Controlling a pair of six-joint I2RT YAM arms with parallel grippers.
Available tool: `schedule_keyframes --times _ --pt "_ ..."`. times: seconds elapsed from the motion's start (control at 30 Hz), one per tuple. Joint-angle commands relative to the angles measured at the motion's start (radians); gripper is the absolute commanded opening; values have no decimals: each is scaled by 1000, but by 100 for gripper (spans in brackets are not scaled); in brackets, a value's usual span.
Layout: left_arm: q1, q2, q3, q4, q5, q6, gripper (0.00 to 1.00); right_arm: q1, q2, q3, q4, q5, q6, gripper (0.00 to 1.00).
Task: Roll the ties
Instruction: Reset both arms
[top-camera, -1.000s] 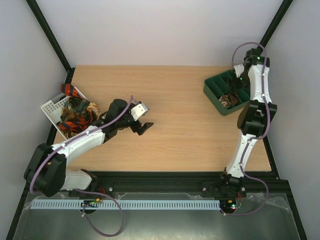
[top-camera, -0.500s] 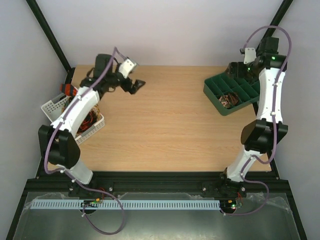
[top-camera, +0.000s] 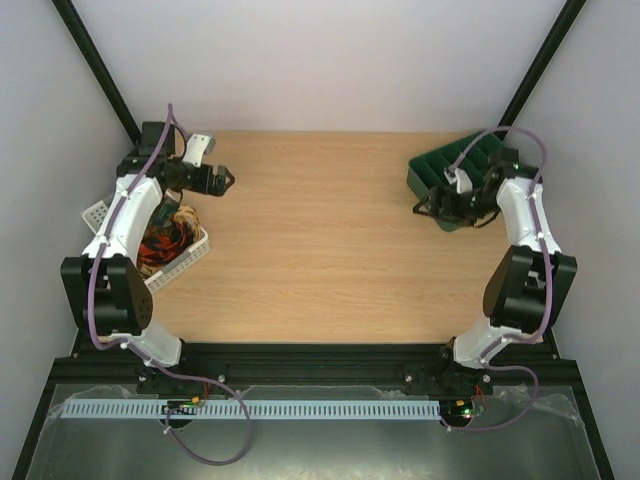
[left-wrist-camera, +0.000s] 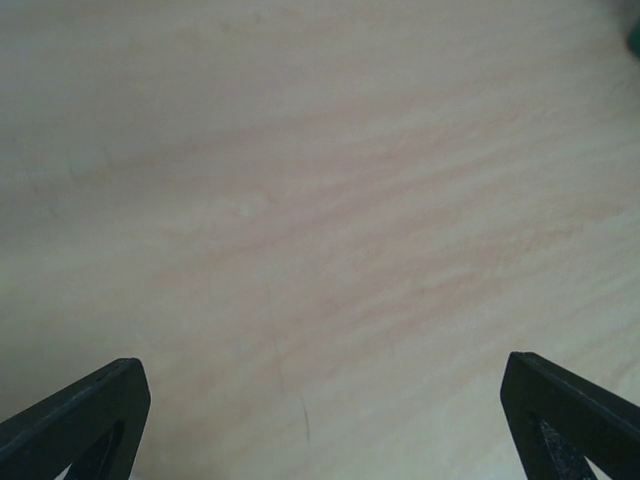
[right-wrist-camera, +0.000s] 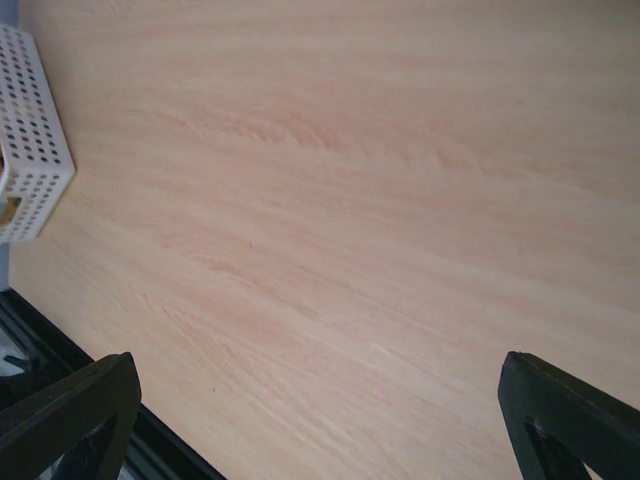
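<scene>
We start with the wooden table (top-camera: 330, 250), bare across its middle. The left arm (top-camera: 125, 215) reaches along the left edge toward the far corner, and the right arm (top-camera: 525, 230) bends in from the right side.

At the far right sits the green compartment tray (top-camera: 432, 168). The right arm's wrist covers its near part, so we cannot tell what lies in those compartments. At the left edge sits the white slotted basket (top-camera: 190, 255), partly under the left arm.

The ties (top-camera: 160, 240) lie bundled in that basket, a tangle of orange-and-black stripes with a tan-gold piece on the far side.

The left gripper (top-camera: 224, 181) hangs beyond the basket's far right corner, near the ties but not touching them, pointing right over bare wood. Its wrist view shows the jaws spread wide, with nothing but table between them.

The right gripper (top-camera: 421, 208) is just off the tray's near left corner, pointing left, the whole width of the table away from the ties. Its wrist view shows the jaws released and spread wide, with only wood grain between them, and the basket (right-wrist-camera: 32, 150) at the far left of that view.
</scene>
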Motion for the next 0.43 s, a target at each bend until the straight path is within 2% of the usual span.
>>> schedule_keyframes --times 0.0,0.17,0.3,0.4 --pt "-7 -133 -150 -45 -101 -66 99 16 -202 -237 160 -14 5 99" --pt "-23 -237 -299 -30 -134 -96 99 29 -317 -437 234 21 16 99" --pt "-21 -273 -347 -31 -166 -105 99 39 -363 -504 276 39 52 99" --pt "-4 -282 -349 -29 -128 -137 99 49 -380 -525 308 47 76 99"
